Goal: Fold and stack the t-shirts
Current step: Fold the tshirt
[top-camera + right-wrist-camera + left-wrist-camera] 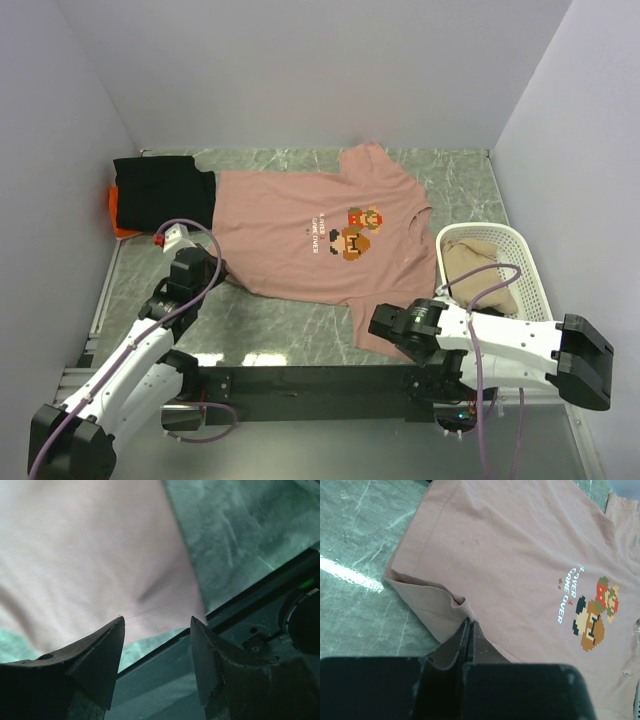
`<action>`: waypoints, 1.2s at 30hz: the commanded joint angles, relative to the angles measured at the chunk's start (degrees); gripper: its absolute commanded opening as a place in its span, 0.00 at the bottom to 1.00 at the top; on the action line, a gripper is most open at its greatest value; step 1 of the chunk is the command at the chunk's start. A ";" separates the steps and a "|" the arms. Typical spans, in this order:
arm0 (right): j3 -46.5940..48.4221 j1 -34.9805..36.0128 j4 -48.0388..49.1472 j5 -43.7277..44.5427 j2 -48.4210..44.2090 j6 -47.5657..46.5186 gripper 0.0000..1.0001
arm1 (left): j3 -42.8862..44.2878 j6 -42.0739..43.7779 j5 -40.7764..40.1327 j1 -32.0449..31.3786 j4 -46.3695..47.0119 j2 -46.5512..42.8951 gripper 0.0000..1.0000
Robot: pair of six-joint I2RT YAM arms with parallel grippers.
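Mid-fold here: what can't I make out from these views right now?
- Orange t-shirt: top view, mostly buried under the black t-shirt; only a sliver shows.
- Pink t-shirt, near-right corner: top view, covered by the right arm; right wrist view gives only a close patch beside the open right end effector.
- Beige cloth in the basket: top view, garment type unclear, partly behind the cable.

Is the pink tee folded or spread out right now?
Spread out. The pink tee lies flat, graphic up, both sleeves extended.

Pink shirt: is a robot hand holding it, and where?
The left gripper pinches the pink t-shirt at its edge near the hem; right gripper holds nothing.
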 commanded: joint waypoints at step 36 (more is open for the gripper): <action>0.34 8.57 -0.62 -1.80 5.48 5.55 0.00 | 1.85 0.19 -0.83 -0.75 -2.06 -1.93 0.01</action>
